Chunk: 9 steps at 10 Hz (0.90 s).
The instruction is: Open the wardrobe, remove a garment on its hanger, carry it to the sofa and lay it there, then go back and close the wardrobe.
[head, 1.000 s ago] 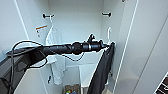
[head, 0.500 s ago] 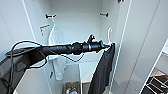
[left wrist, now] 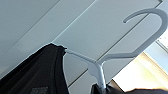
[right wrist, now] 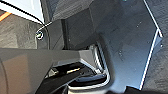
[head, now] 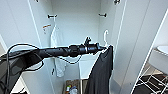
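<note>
The wardrobe stands open in front of me, white inside, with black pegs high on its side walls. My left arm reaches into it from the left, and my left gripper is shut on the white hanger just below its hook. The garment, a black T-shirt, hangs from that hanger in front of the wardrobe's right side. In the left wrist view the hanger rises from the gripper, its hook free of any peg, with the garment draped on one shoulder. The right wrist view shows dark robot parts.
A white shirt hangs on the left peg inside. Small items lie on the wardrobe floor. The left door and right door stand open on either side. A white frame is at the lower right.
The whole picture has shifted a little, but the pegs sit about as high as a second ago. My left gripper still holds the hanger with the black T-shirt in about the same place.
</note>
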### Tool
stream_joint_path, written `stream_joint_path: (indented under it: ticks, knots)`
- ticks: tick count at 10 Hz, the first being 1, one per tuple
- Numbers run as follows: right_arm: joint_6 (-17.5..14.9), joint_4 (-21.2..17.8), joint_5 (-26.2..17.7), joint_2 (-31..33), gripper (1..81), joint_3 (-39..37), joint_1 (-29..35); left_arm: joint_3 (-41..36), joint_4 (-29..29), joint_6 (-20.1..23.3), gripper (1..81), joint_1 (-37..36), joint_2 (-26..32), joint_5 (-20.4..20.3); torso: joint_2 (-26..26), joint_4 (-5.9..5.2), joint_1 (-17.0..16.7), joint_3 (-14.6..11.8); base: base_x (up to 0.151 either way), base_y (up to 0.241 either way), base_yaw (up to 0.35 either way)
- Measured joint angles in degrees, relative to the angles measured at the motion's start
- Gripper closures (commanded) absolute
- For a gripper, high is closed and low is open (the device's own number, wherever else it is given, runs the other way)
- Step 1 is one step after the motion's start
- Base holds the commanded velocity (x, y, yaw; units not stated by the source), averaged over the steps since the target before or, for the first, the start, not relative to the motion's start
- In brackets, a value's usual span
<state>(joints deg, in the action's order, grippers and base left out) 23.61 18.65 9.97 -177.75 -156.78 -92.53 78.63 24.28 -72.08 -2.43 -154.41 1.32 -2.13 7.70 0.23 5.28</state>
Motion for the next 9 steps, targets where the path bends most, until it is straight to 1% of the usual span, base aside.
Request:
stream_joint_path:
  ticks: [1, 6, 9]
  knots:
    - [0.0, 0.0, 0.0, 0.0, 1.0, 0.0, 0.0, -0.1, 0.0, 0.0, 81.1, -0.1, 0.0, -0.1, 0.0, 0.0, 0.0, 0.0, -0.085, 0.0, 0.0]
    - [0.0, 0.0, -0.1, 0.0, 1.0, 0.0, 0.2, -0.7, 0.5, 0.1, 81.1, 1.5, 0.3, 0.0, 0.0, 0.0, -0.1, 0.0, 0.0, 0.0, 0.0]
    - [0.0, 0.0, 0.0, 0.0, 1.0, 0.0, 0.3, -4.8, 2.6, 0.2, 81.1, 3.0, 3.6, -0.4, 0.0, 0.0, -0.1, 0.0, 0.0, 0.0, 0.0]
